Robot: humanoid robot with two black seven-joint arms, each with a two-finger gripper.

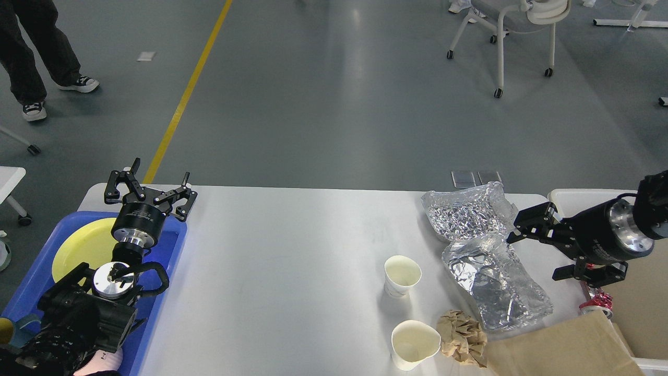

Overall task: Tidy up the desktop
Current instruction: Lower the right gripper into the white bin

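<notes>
The white desktop [282, 271] carries litter on its right half: two crumpled foil sheets, one at the far edge [464, 211] and one nearer [493, 284], two white paper cups [402, 275] [415, 344], a brown paper ball [462, 339], a flat brown paper bag [563, 350] and a red crushed can [597, 303]. My right gripper [537, 251] is open and empty, just right of the foil sheets and not touching them. My left gripper [151, 188] is open and empty over the far end of the blue tray [169, 250].
A yellow plate [83, 245] lies in the blue tray. An off-white bin [574, 194] stands at the table's right end, under my right arm. A wheeled chair [511, 31] and a person's legs [31, 57] are on the floor beyond.
</notes>
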